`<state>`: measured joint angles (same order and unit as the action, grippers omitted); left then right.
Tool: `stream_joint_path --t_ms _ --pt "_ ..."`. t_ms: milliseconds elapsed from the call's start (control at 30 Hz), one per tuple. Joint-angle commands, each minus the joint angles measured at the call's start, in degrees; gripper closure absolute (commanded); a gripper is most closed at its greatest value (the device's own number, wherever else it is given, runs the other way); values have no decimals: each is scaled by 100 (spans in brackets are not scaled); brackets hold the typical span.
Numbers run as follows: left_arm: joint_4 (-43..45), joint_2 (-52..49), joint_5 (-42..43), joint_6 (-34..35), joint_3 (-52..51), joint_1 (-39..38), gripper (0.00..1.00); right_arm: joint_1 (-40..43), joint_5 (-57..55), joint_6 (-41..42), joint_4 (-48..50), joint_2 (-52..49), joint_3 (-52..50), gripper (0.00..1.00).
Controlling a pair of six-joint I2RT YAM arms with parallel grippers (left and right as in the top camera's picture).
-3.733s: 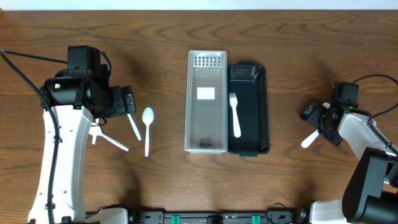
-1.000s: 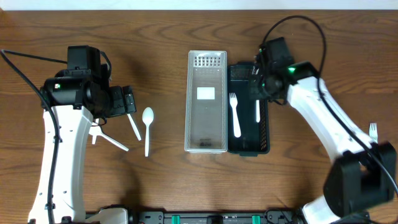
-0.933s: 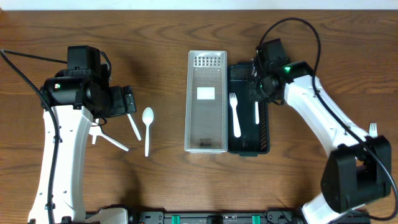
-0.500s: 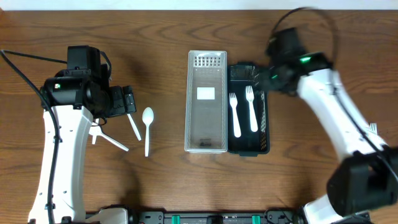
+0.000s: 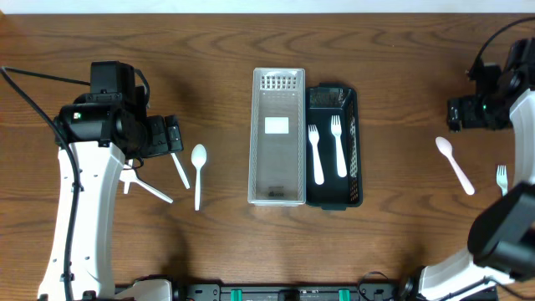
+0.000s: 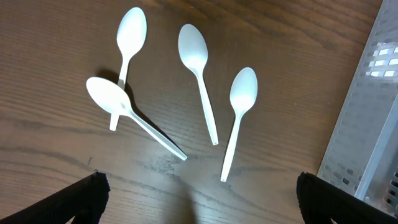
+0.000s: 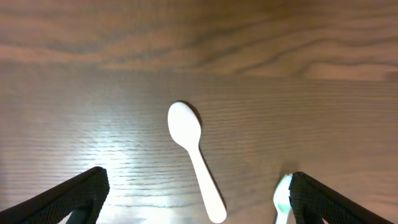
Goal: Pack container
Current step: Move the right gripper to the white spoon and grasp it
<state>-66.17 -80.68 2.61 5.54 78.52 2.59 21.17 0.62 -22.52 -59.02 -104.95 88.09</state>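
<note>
4 white plastic spoons (image 6: 202, 93) lie loose on the dark, strongly grained wooden counter (image 5: 209, 50) toward its left edge, 2 of them crossed. My left claw (image 6: 199, 202) hangs just by them, fingers spread wide with nothing between them. A pale strip runs along the counter's far edge; that is all the room I can see.

At the middle of the counter 2 long containers stand side by side, touching. The translucent tray (image 5: 261, 180), perforated at its far end, holds only a white rectangular label (image 5: 277, 125), its print too small to read. The black mesh basket (image 5: 328, 191) on its right holds 2 white forks (image 5: 316, 155), parallel, tines toward the far edge.

Near the right edge a 5th spoon (image 5: 456, 165) and a 3rd fork (image 5: 501, 178) rest on the wood, close but apart. My right claw (image 7: 198, 202) hangs near that spoon, fingers wide apart, empty.
</note>
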Motion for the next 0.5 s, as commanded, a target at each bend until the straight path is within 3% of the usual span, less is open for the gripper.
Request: stream_joint_path --t_ms 0,467 --pt "-24 -2 -66 -59 105 24 2 61 286 -551 9 -448 -22 5" --pt "-22 -2 -68 -59 105 24 2 42 236 -629 35 -1692 -22 6"
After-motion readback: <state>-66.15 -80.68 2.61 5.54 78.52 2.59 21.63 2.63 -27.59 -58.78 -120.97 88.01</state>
